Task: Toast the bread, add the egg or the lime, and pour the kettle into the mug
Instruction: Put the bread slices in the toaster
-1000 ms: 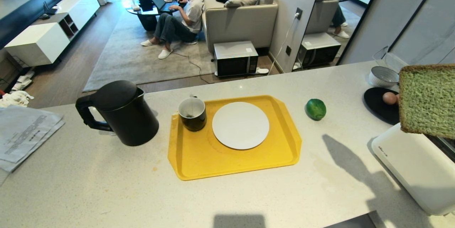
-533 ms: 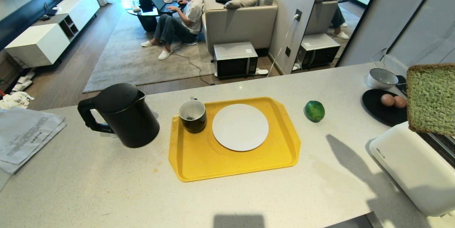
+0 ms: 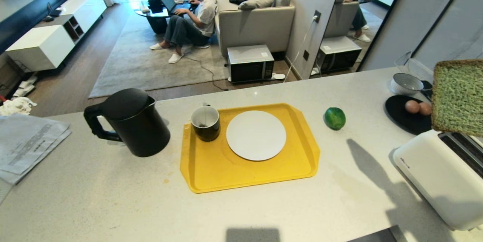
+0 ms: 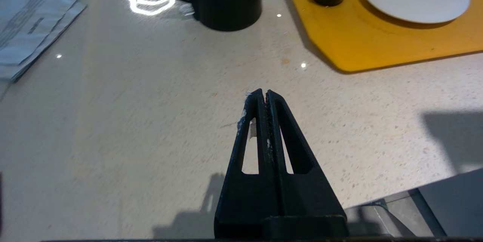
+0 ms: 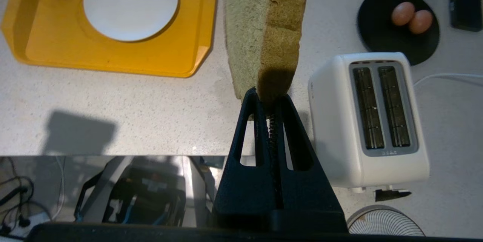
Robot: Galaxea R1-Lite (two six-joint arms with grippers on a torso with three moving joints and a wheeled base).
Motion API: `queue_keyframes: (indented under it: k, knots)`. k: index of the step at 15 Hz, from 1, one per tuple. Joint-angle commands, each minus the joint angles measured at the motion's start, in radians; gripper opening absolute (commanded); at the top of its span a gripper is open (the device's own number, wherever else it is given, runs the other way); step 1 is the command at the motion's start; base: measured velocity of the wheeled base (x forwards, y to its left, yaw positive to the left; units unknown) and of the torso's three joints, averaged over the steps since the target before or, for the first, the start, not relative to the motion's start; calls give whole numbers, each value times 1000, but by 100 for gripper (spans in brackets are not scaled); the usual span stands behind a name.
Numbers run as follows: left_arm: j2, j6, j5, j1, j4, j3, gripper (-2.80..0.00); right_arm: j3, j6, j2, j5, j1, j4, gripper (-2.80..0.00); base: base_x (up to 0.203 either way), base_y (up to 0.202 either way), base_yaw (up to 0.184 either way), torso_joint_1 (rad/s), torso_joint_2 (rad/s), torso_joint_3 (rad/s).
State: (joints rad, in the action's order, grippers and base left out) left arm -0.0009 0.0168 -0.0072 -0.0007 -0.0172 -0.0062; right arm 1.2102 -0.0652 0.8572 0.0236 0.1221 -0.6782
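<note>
- Head view: the bread [image 3: 457, 96] hangs in the air above the toaster [image 3: 437, 176] at the countertop's [image 3: 94, 196] right edge. Beyond that counter's far edge a person [image 3: 192, 11] sits in the living room.
- Left wrist view: the left gripper [image 4: 263, 96] is fully closed and empty over bare countertop.
- Right wrist view: the right gripper [image 5: 267, 96] pinches the bread's edge, beside the toaster's slots [image 5: 382, 107].

Countertop [image 3: 94, 196] bears kettle [image 3: 132, 123], tray [image 3: 211, 170], lime [image 3: 334, 118], toaster [image 3: 437, 178].
</note>
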Motion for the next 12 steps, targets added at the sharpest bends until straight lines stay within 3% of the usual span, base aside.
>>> queue_keyframes:
  k: [1,6,12]
  knots:
    - [-1,0,0,1,0,0,-280,-3,-2,0,1,1,-1,-280,-4,6,-115,4,1,-4]
    - [-1,0,0,1,0,0,-280,-21,-7,5,1,1,-1,-280,0,7,-150,3,3,1]
    - [-1,0,0,1,0,0,-280,-34,-13,6,6,1,-1,-280,0,0,0,0,0,0]
